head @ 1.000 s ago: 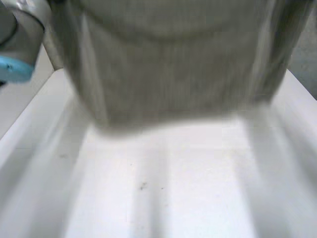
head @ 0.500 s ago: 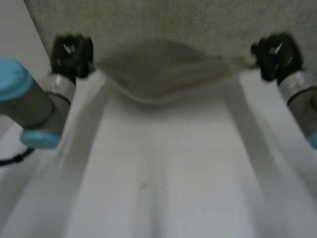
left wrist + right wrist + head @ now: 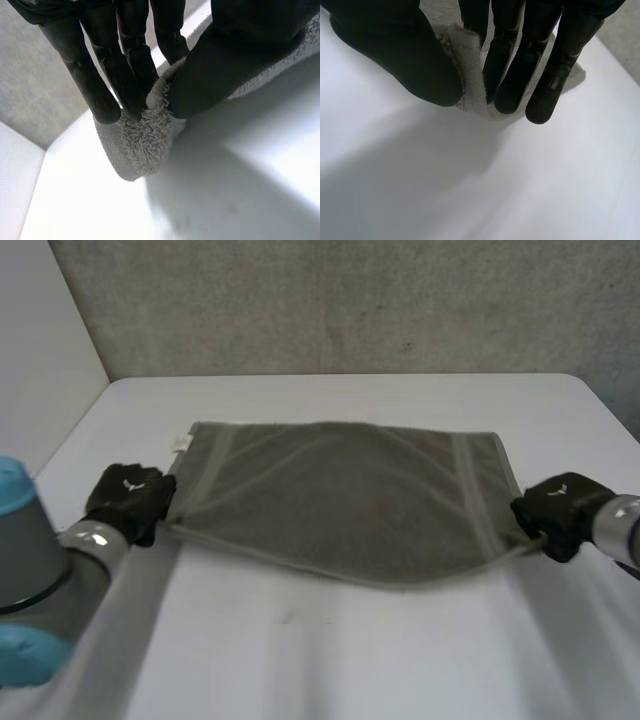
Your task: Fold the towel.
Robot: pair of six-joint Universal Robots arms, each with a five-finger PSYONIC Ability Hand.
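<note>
Towel (image 3: 345, 500) spread out, near edge still off the surface (image 3: 350, 650), both near corners held.
Left hand (image 3: 128, 502) pinches its corner between thumb and straight fingers, a little above the surface; right hand (image 3: 555, 512) does likewise opposite. Hands set wide apart, probably to keep the towel taut and square for folding.

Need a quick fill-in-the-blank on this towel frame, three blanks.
1. The towel is being spread on the white ____.
2. The left hand pinches a towel corner between its fingers and its ____.
3. The right hand, at the opposite near corner, is shut on the ____.
Missing words: table; thumb; towel.
</note>
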